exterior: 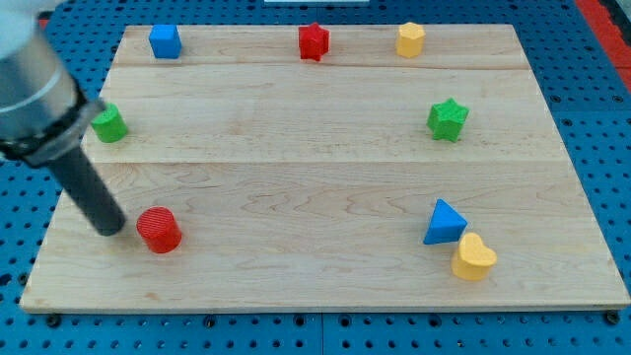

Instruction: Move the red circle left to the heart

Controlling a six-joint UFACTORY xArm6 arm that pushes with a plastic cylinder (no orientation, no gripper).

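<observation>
The red circle (158, 230), a short red cylinder, sits near the board's bottom left. My tip (110, 228) rests on the board just to the view's left of it, a small gap apart. The yellow heart (473, 257) lies at the bottom right, touching the lower right side of the blue triangle (445, 222). The rod slants up to the view's top left, where the arm body fills the corner.
A green block (109, 123) sits at the left edge, partly behind the arm. A blue cube (165, 41), a red star (314, 41) and a yellow hexagon (410, 39) line the top. A green star (448, 119) is at the right. The wooden board (325, 177) lies on blue pegboard.
</observation>
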